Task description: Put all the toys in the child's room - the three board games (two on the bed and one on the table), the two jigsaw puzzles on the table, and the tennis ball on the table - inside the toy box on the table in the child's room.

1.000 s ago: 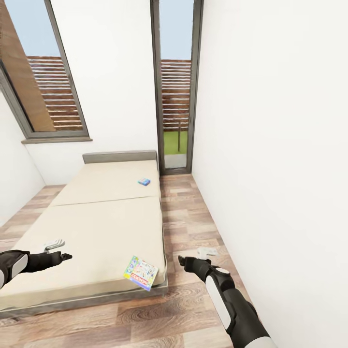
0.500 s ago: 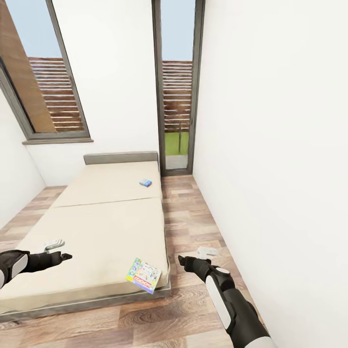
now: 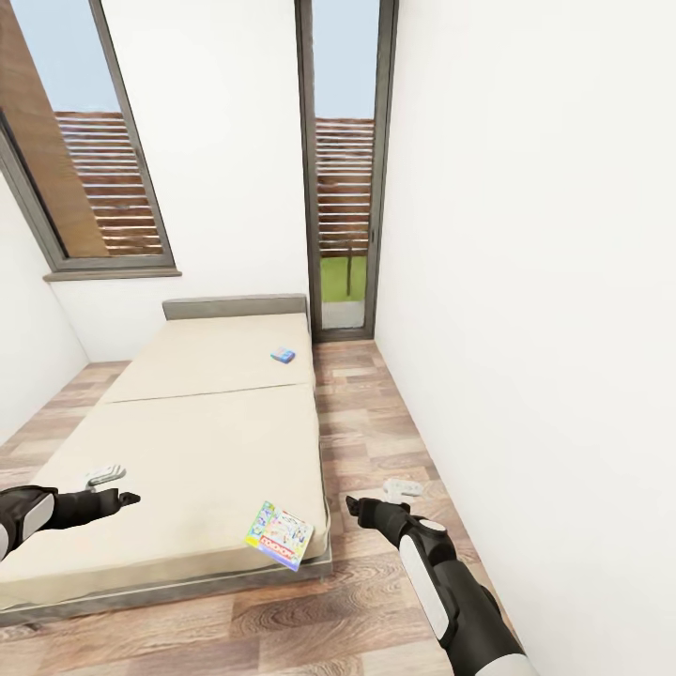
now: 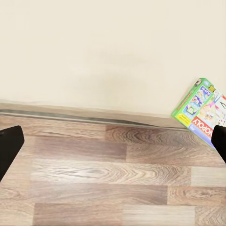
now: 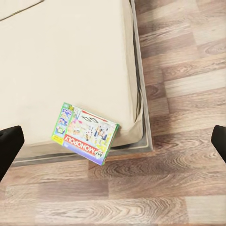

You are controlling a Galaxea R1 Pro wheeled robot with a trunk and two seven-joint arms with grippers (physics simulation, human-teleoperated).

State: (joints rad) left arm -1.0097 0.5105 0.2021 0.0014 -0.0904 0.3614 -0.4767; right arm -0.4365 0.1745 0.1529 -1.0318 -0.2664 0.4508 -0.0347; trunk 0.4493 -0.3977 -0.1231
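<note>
"MY MONOPOLY" printed on board game (image 5: 86, 133) at bed (image 5: 56, 56) corner.

1. A bedroom in a home: a low bed (image 3: 188, 441) with a bare beige mattress fills the floor from 9 to 12 o'clock.
2. Wood-plank floor (image 3: 376, 422), plain white walls.
3. Tall narrow window (image 3: 343, 169) at 12 o'clock shows a slatted fence and grass.

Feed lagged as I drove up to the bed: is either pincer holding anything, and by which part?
Nothing held. Left pincer and right pincer are both open; the Monopoly box lies untouched on the bed.
</note>
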